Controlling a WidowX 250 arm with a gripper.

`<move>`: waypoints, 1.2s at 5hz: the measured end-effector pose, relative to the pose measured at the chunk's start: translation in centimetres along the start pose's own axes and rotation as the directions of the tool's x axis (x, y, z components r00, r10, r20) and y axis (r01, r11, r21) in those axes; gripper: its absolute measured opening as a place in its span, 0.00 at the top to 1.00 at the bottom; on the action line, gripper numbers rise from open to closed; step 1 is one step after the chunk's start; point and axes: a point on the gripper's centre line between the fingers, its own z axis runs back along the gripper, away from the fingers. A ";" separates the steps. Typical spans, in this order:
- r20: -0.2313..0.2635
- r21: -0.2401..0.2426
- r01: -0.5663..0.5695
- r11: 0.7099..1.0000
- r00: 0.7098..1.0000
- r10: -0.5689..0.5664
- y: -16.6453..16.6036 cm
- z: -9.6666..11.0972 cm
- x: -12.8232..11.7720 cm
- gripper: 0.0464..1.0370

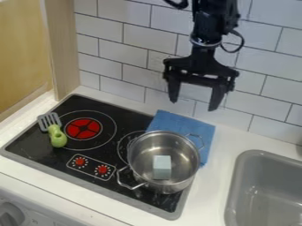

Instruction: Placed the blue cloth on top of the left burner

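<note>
While the gripper (194, 105) hangs above the far side of the stove, in front of the tiled wall (135, 39), we see its jaws spread wide apart, with nothing held between them. Below them, we find the blue cloth (175, 122) spread over the far right corner of the black stove (128, 118), reaching onto the white surface (210, 192) beside it. It lies well to the right of the left burner (83, 128), whose centre is red.

Just on the near side of the cloth, we see a metal pot (139, 170) standing upright on the right part of the stove. It hides part of the cloth from us; we cannot tell whether it presses on it. One pot handle points near and left, the other far and right. Inside the pot we see a pale blue block (161, 167).

Farther left, we have a spatula (57, 136) on the stove at the left side of the left burner, its slotted head pointing far and its green handle near. Between the spatula and the pot, toward the near edge, we see two red dials (103, 169). To the right we have a grey sink (265, 190), and at the far left a wooden panel (65, 48).
</note>
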 end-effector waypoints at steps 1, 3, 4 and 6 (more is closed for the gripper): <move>-0.041 -0.006 -0.005 1.000 0.999 0.005 0.2 -1.6 0.0 0.04; -0.104 -0.015 -0.008 1.000 0.995 0.006 0.5 -4.1 -0.5 0.04; -0.120 -0.013 -0.006 1.000 0.993 0.005 0.5 -4.7 -0.7 0.04; -0.111 -0.039 -0.041 0.998 0.993 0.037 0.6 -5.3 -0.8 0.04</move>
